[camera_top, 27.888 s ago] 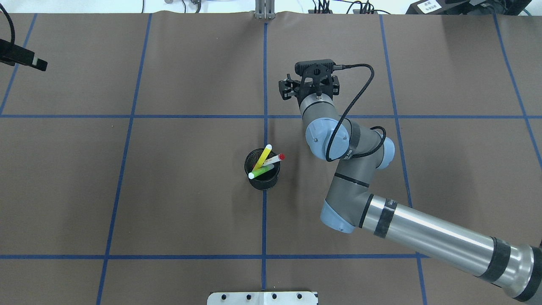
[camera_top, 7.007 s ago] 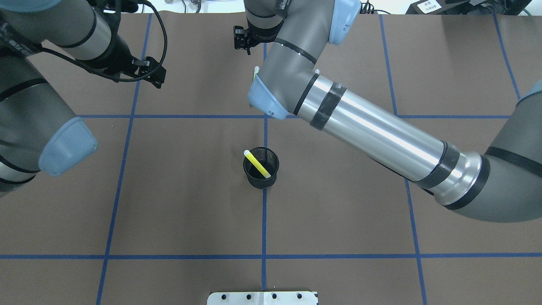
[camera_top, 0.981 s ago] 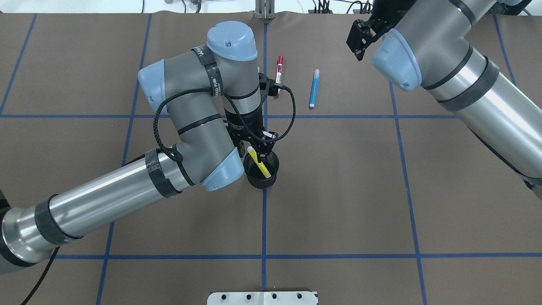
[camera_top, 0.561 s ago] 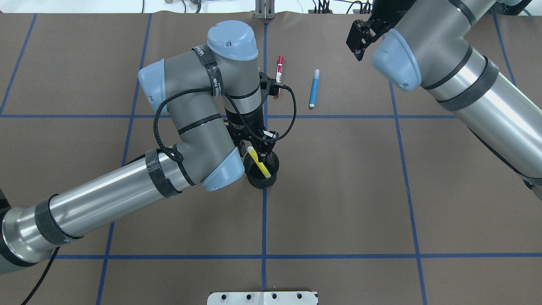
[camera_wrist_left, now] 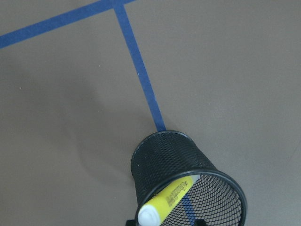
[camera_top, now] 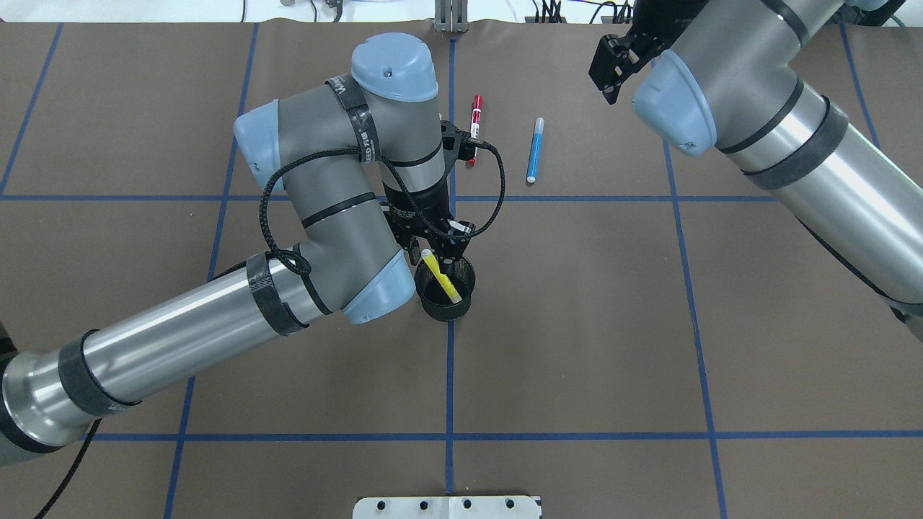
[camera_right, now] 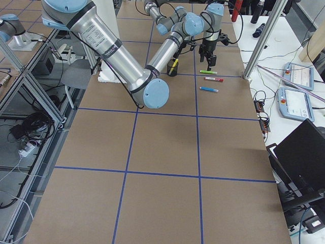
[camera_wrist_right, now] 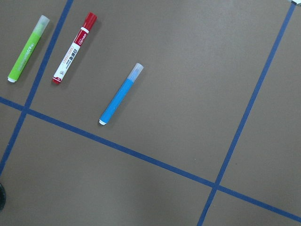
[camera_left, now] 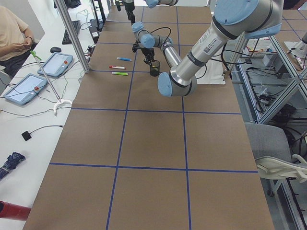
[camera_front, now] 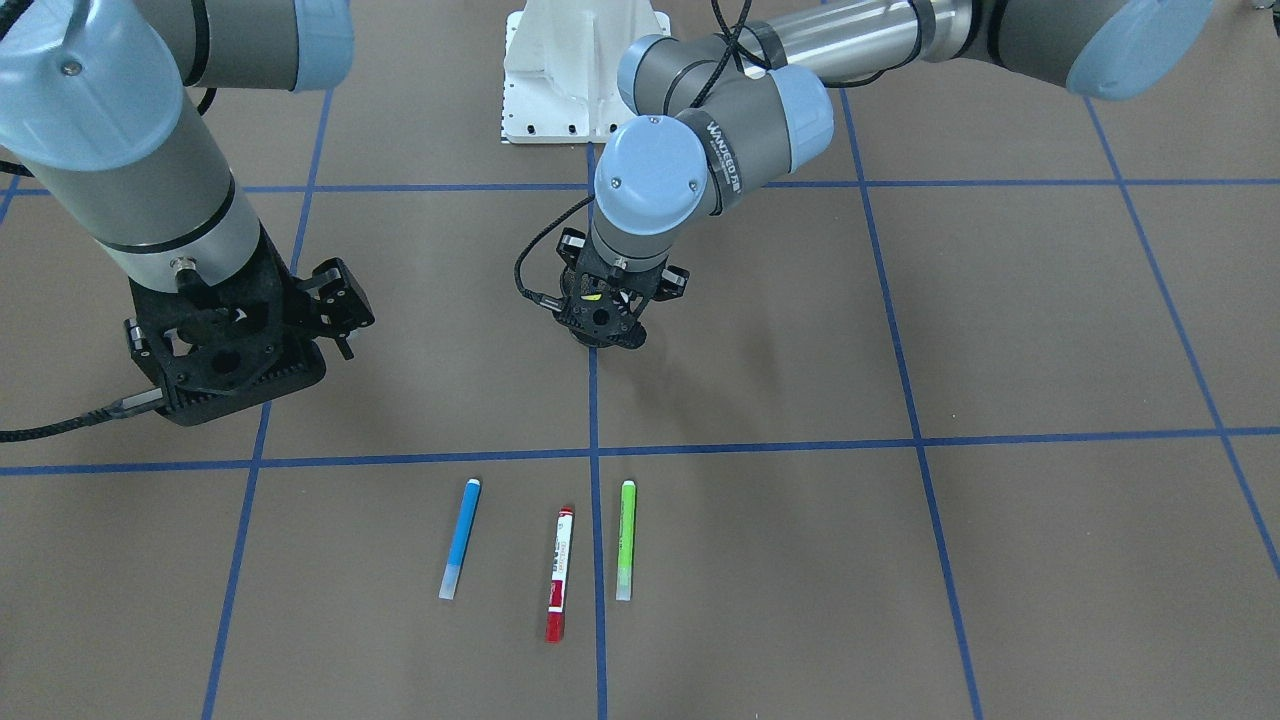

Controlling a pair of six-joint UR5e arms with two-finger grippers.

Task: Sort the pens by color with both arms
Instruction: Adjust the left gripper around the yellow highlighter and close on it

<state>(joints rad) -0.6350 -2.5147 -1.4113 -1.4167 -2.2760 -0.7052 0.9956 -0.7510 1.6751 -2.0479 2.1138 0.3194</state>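
Left gripper [camera_top: 435, 257] straddles, jaws open, the yellow pen [camera_wrist_left: 170, 199] leaning in the mesh cup [camera_wrist_left: 160, 162], likely pre-grasp; right gripper [camera_front: 343, 300] hangs open, empty, clear of the rowed blue pen [camera_front: 460, 538], red-ended pen [camera_front: 558, 573] and green pen [camera_front: 626, 540].

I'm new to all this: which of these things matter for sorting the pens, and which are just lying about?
Job: yellow marker in the black mesh cup; blue marker, white marker with red ends and green marker; left gripper; right gripper.
Lying about: grey tablets; black laptop.
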